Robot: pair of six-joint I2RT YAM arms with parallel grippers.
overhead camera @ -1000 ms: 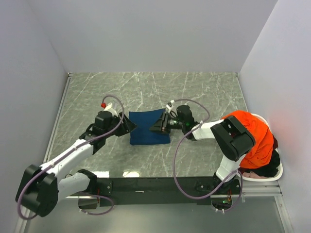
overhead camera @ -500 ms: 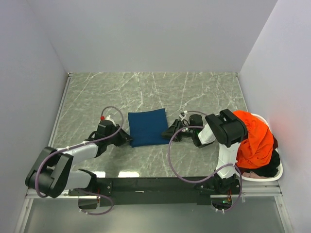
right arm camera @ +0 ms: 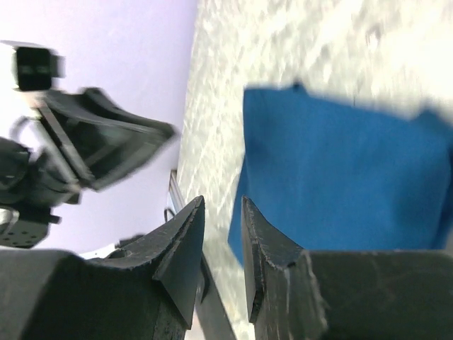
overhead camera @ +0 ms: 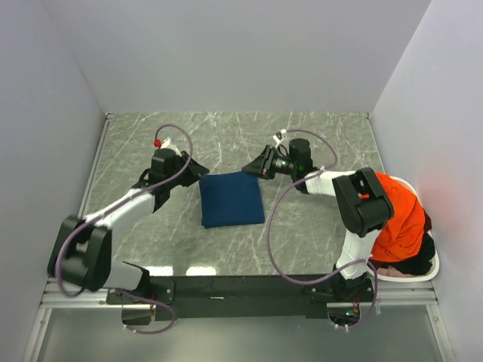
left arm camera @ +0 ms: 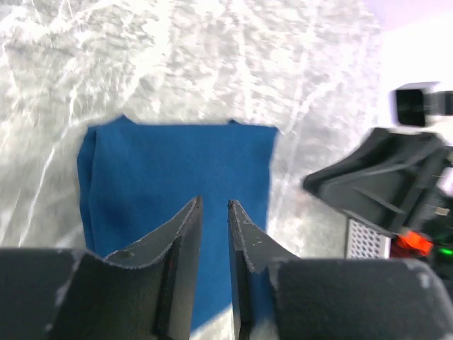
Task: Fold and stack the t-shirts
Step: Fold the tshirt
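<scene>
Swung up to the top corners of the folded navy blue cloth t-shirt, the left pincer and right pincer hang slightly apart, empty. That shirt lies flat mid-frame on the grey marble surface. It looks soft and floppy; best held by a folded edge.

Pretty clearly a robotics lab test cell: plain pale walls box in a marble-look surface at 9, 12 and 3 o'clock. Left arm and right arm are bolted to a black rail at 6, trailing purple cables.
</scene>
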